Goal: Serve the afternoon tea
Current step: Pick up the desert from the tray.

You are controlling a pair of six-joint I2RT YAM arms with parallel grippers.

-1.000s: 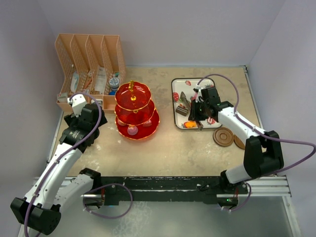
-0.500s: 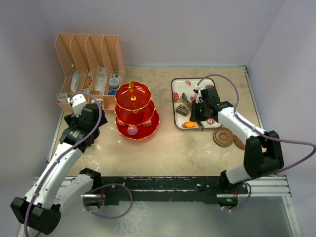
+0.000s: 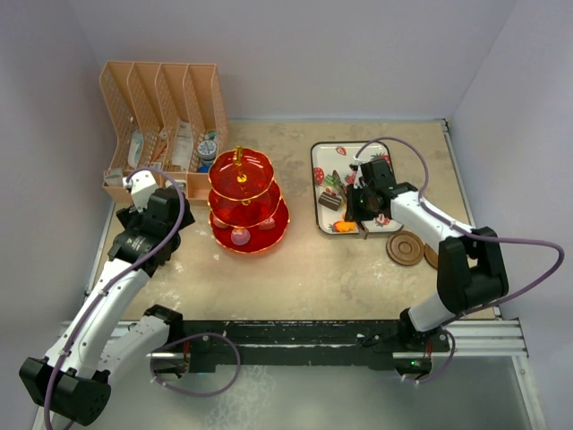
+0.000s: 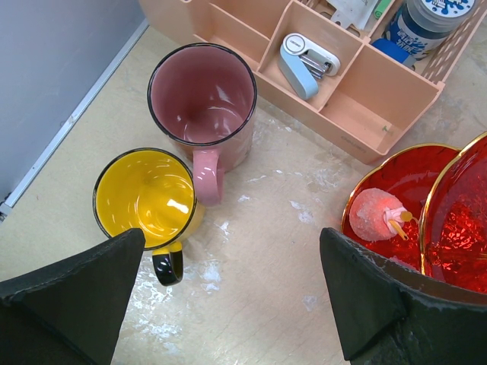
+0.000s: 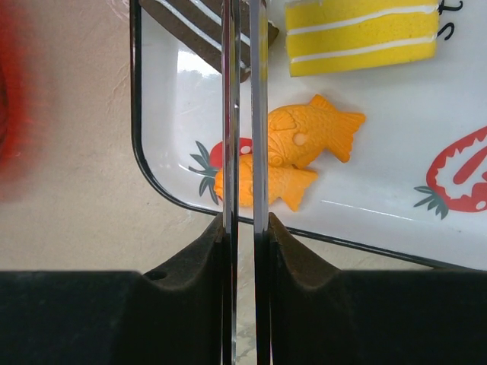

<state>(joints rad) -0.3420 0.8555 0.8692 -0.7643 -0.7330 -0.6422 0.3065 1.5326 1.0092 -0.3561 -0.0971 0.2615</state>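
The red three-tier stand [image 3: 242,193] stands left of centre; its tiers [image 4: 449,205] show in the left wrist view with a pink sweet [image 4: 378,215] on the bottom one. My left gripper [image 3: 157,215] is open and empty [image 4: 230,258], above bare table between the stand and the pink mug [image 4: 202,95] and yellow mug [image 4: 144,194]. My right gripper [image 3: 358,204] is shut on the metal tongs [image 5: 227,114], which reach over the white strawberry-print tray [image 5: 456,137]. On the tray lie two orange fish cakes [image 5: 308,137], a yellow cake slice [image 5: 361,34] and a brown chocolate piece [image 5: 198,26].
A peach desk organiser [image 3: 166,116] with a stapler [image 4: 304,57] and a bottle stands at the back left, close behind the mugs. Brown round coasters [image 3: 405,248] lie right of the tray's near end. Walls close in the left, back and right.
My right arm has shifted slightly left over the tray's near end, still holding the tongs. The left arm has not moved.
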